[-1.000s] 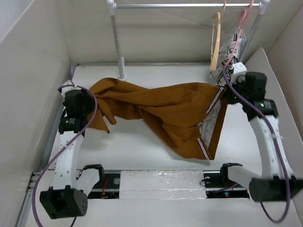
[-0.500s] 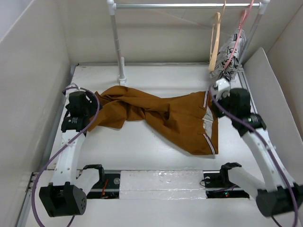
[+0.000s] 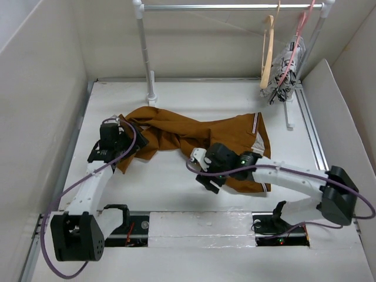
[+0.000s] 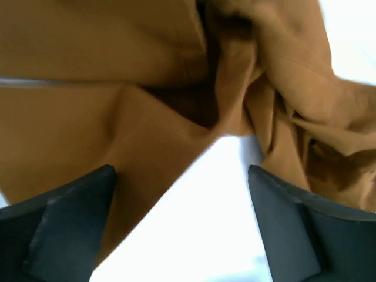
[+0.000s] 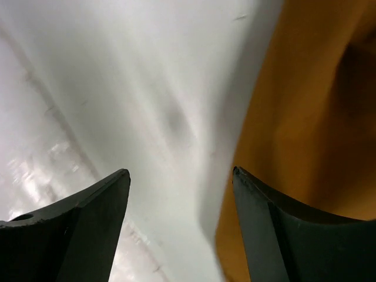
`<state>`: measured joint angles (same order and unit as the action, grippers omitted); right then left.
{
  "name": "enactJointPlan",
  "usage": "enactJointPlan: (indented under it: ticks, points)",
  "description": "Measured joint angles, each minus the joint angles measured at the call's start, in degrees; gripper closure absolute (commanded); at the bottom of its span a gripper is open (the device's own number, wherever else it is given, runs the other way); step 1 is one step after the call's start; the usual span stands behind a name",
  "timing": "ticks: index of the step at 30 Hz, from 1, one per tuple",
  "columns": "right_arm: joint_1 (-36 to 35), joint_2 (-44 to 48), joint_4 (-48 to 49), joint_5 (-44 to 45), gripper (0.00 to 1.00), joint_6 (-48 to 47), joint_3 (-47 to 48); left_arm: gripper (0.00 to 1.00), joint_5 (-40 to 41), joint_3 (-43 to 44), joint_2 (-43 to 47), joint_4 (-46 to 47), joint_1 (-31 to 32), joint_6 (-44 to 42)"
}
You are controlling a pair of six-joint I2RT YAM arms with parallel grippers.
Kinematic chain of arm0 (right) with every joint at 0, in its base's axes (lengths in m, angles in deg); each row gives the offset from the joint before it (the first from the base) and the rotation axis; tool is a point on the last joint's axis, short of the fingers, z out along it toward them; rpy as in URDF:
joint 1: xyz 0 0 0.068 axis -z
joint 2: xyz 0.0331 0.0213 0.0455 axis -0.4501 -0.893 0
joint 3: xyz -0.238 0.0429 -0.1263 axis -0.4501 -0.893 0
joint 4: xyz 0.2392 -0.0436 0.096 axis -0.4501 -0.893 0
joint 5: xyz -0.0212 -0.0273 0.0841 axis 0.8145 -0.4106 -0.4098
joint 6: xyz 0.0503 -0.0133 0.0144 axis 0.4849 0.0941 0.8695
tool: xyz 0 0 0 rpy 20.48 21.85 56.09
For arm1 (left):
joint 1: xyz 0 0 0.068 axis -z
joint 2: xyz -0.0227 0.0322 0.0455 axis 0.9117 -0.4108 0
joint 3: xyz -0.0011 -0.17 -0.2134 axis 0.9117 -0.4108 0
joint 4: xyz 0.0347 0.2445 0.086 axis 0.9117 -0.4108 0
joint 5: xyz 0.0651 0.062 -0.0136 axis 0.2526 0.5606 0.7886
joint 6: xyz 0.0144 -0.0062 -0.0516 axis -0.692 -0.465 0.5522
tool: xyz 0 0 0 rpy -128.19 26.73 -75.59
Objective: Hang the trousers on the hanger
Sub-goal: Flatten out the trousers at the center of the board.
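The rust-brown trousers (image 3: pixel 194 138) lie crumpled across the middle of the table, striped waistband trim (image 3: pixel 256 126) toward the right. At their left end my left gripper (image 3: pixel 128 150) is open, and its wrist view shows folded trousers (image 4: pixel 117 70) ahead and bare white table between the fingertips (image 4: pixel 100 182). My right gripper (image 3: pixel 203 176) is open at the front edge of the trousers (image 5: pixel 311 117), one finger over the cloth's edge and nothing between its fingers. The tan wooden hanger (image 3: pixel 267 53) hangs on the rail at the back right.
A metal rail (image 3: pixel 223 7) on a white post (image 3: pixel 144 53) spans the back. A pink hanger with black-and-white patterned cloth (image 3: pixel 286 66) hangs beside the wooden one. Panel walls enclose the table on both sides. A shiny strip (image 3: pixel 200 226) runs along the near edge.
Both grippers opened and let go of the trousers, which dropped flat. The right arm swung from the back right, near the hangers, to the front middle. The left gripper shifted right.
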<state>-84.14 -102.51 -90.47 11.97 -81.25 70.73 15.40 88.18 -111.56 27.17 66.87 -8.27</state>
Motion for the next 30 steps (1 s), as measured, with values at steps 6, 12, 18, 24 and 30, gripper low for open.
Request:
enactJointPlan:
  ticks: [6, 12, 18, 24, 30]
  points:
    - [1.0, -10.2, 2.5, 12.4, 0.25, 0.2, 3.5, 0.06, 1.8, -1.4, -12.5, 5.0, 0.1, 4.2]
    - [4.1, -19.6, 4.8, 23.1, 0.70, 1.6, 5.9, 1.00, 11.2, 2.2, -22.4, 8.6, 0.2, 8.9]
    - [3.6, -23.6, 8.0, 24.9, 1.00, 1.5, 6.9, 1.00, 19.4, 16.1, -24.4, 5.8, -1.8, 7.7]
    - [-3.8, -8.2, 7.0, 14.9, 1.00, -1.1, -2.3, 0.51, 26.5, 34.9, -25.1, 4.7, -2.4, 2.6]
    - [-6.7, 7.9, -2.2, 4.4, 0.31, 0.8, -5.6, 0.01, 27.5, 62.9, -44.2, -2.8, -2.3, -3.6]
